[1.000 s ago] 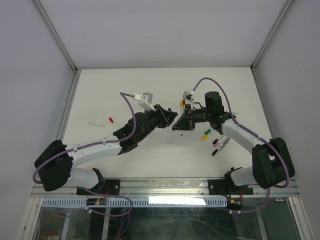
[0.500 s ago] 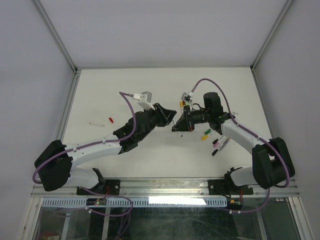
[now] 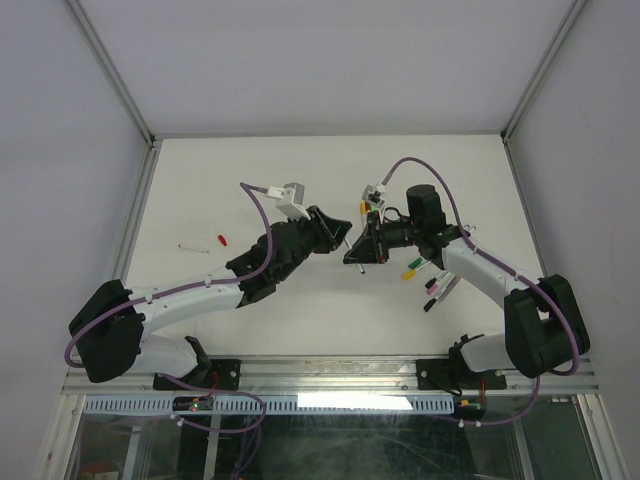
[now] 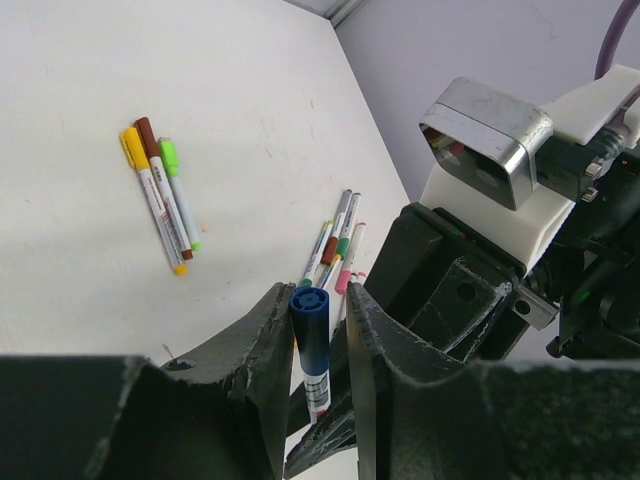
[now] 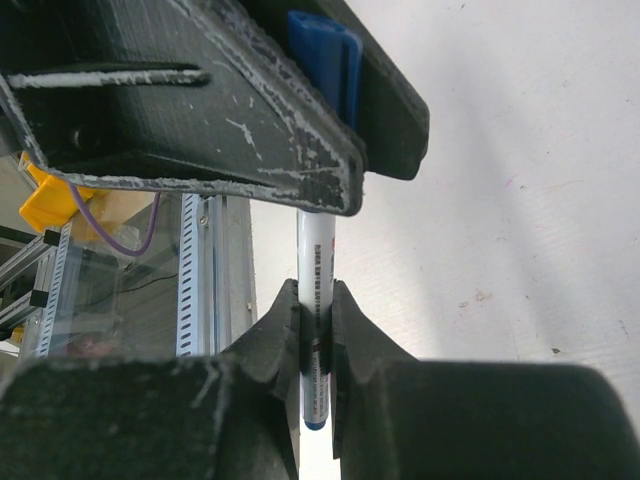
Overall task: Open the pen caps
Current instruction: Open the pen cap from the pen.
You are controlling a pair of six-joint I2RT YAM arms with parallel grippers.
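Observation:
A white pen (image 5: 316,262) with a blue cap (image 4: 311,318) hangs in the air between my two grippers. My right gripper (image 5: 317,318) is shut on the pen's barrel near its blue tail end. My left gripper (image 4: 320,296) straddles the blue cap (image 5: 326,57): one finger lies against it and a narrow gap shows at the other finger. In the top view the left gripper (image 3: 341,231) and right gripper (image 3: 356,254) meet above the table's middle. A loose red cap (image 3: 222,240) lies beside a white barrel (image 3: 193,247) at the left.
Three capped pens, yellow, maroon and green (image 4: 160,195), lie side by side on the table (image 4: 150,80). More capped pens (image 4: 336,248) lie in a bundle beneath the right arm (image 3: 470,255). The table's near metal rail (image 5: 200,290) shows in the right wrist view.
The left gripper's jaws have narrowed around the blue cap. Both arms have stayed nearly in place, and the right gripper keeps its hold on the barrel.

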